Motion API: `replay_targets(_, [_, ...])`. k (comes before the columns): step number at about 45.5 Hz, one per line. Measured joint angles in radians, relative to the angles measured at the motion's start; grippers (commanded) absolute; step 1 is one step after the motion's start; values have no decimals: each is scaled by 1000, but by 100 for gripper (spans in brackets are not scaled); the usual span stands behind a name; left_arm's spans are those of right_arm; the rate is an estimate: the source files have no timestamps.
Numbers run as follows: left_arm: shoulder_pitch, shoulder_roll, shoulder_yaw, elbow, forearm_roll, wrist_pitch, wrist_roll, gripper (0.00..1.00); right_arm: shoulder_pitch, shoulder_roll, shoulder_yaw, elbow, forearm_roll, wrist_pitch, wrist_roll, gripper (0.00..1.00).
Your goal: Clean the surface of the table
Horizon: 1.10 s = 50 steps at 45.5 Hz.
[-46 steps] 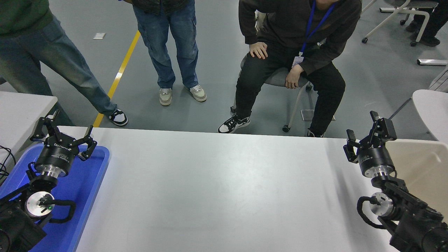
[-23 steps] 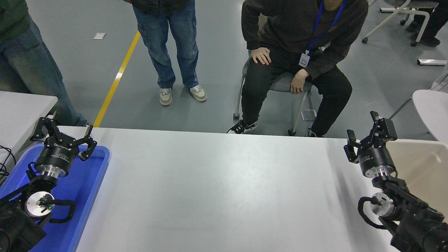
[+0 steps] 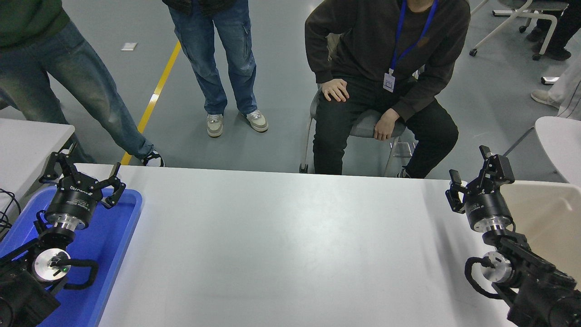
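Both claws are held spread and empty: left claw (image 3: 81, 175) above the blue tray (image 3: 119, 236), right claw (image 3: 476, 175) over the white surface (image 3: 281, 245) at its right edge. One seated person (image 3: 386, 86) is seen beyond the far edge.

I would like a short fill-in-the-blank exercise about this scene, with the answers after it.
1. The left gripper hovers over a tray of ____ colour.
2. The right gripper holds ____.
3. The person behind the table is ____ on a chair.

Answers: blue; nothing; sitting
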<state>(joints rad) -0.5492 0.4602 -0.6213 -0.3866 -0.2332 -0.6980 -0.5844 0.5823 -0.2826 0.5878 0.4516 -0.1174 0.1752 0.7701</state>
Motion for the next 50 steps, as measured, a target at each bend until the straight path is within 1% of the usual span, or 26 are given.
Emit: replay_targets(50, [0,0,0,0,0,0,0,100,-29,-15,-1,6,-13,61,-2,99])
